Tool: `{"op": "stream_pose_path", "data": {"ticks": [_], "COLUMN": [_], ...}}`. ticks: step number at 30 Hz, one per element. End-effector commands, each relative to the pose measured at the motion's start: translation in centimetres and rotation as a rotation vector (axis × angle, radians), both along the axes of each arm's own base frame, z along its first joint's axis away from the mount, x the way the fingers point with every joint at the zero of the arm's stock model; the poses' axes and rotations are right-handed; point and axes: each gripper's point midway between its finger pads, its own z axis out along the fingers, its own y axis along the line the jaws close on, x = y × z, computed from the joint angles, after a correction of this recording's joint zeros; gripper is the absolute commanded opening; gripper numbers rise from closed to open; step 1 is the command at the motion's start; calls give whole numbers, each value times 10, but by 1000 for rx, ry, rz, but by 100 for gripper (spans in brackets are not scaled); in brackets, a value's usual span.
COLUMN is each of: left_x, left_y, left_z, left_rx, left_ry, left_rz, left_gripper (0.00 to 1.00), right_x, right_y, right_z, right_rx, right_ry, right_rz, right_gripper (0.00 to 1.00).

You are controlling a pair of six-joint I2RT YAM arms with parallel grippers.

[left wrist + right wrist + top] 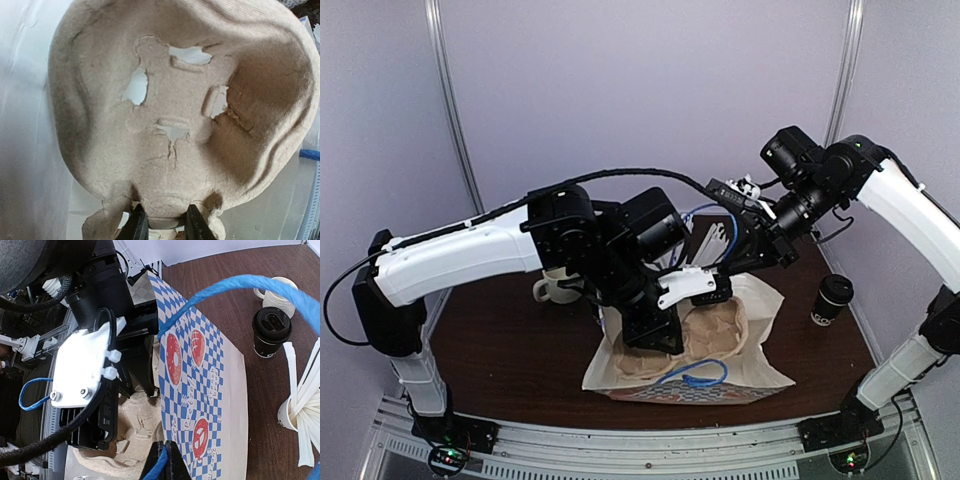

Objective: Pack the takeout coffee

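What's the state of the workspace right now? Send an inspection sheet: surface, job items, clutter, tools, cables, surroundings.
Surface: dark brown table; no spill seen.
Job's things: lidded black cup upright at the table's right; second black cup upright beside the cream mug; neither in the paper bag.
Clutter: the cream mug; white cup of stirrers.
Tools: left tool shut on the pulp cup carrier, inside the bag's mouth; right tool shut on the bag's rim.
Cables: black cable arcs above the left arm.
Surroundings: pale walls; metal rail along the near edge.
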Motion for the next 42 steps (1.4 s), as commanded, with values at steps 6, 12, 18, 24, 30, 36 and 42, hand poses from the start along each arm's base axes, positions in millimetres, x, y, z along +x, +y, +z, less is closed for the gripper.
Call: {"op": "stream_pose_path", "data": {"ticks": [6,12,18,24,30,36,42], "left_x": [19,30,18,14,18,22,7], "left_y": [8,4,11,-1,4,5,0], "left_z": [-21,-41,-65,-82,-100,-85,-22], "left_rx": [183,262,301,309,378,353,193], "left_ry": [-149,-183,-126,-95,-104,-134,-165], "left_rz": [26,40,1,-30,-36,-15,-29], "left_gripper": [23,22,23,26,43,53,60], "right_x": [0,-1,-2,-1,-1,-1,2], "right_y": [5,5,4,5,5,5,5], "right_z": [0,-1,-4,-6,-6,-8,-9], "right_rx": [17,15,13,10,9,7,-1], "right_ry": [46,50,51,59,57,57,50], "right_rz": [18,21,20,21,21,20,17], "right_gripper": [0,0,0,0,0,0,0]}}
